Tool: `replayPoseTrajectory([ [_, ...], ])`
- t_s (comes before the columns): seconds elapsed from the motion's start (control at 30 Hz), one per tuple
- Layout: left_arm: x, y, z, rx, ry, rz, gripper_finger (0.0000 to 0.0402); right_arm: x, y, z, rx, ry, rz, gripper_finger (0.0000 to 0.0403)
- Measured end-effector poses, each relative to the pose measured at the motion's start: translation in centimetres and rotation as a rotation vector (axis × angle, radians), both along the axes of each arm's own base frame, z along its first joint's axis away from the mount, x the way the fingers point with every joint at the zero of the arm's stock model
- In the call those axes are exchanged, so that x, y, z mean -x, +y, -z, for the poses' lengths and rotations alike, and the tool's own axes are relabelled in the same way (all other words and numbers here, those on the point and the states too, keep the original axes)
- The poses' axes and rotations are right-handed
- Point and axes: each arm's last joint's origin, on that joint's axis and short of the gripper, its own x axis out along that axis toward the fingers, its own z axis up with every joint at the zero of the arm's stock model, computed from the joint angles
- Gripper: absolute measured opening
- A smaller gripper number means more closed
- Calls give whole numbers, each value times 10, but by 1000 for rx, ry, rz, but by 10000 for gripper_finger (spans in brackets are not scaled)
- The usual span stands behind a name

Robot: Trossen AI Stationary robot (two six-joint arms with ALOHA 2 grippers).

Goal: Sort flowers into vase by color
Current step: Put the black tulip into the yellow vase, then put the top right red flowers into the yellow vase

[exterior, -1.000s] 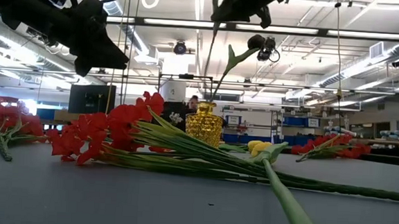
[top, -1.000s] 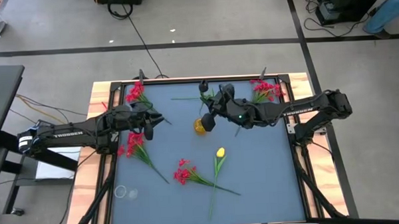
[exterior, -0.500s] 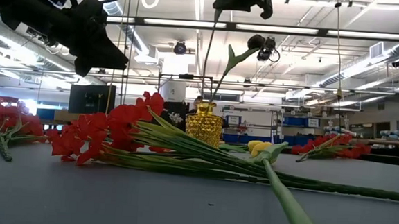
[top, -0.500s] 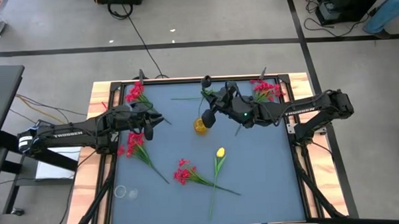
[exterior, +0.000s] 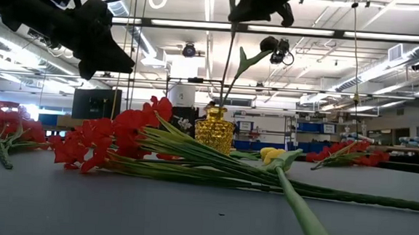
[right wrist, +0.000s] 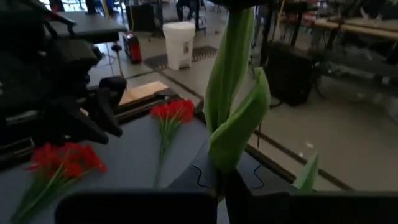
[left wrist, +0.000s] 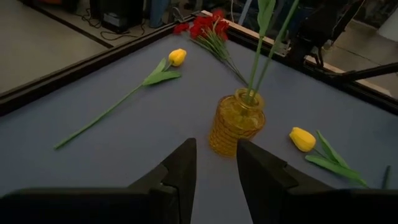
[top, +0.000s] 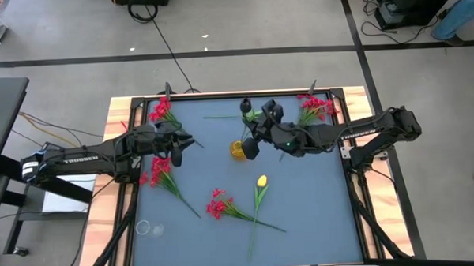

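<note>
The right gripper (top: 257, 129) clamps a green-stemmed dark-budded flower (exterior: 231, 60) standing in the yellow ribbed glass vase (exterior: 214, 130), its bud cut off above, while the left gripper (left wrist: 214, 163) hovers slightly parted.

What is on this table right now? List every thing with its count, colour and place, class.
table: one, blue-grey top, wooden rim
vase: one, yellow, mid-table
red flowers: four bunches lying flat; in the high view, top-left corner, left side, below centre, top-right corner
yellow tulips: two, lying flat; one below the vase in the high view, one near the top edge
green-stemmed flowers: two, one dark-budded, standing in the vase
left gripper: one, dark, open, left of the vase
right gripper: one, dark, above the vase, shut on the dark-budded flower's stem
</note>
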Motion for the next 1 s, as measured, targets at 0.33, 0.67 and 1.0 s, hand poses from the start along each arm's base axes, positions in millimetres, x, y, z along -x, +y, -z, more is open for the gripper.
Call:
replayPoseTrajectory([
  [0.33,2,6,0,29,-12,-57,121,0,-15,11,-345,-91,-27,115],
  [0.67,2,8,0,37,-15,-68,121,11,-25,-12,-664,-254,8,279],
  [1.0,2,7,0,37,-14,-67,121,60,-29,-60,-675,-227,323,284],
])
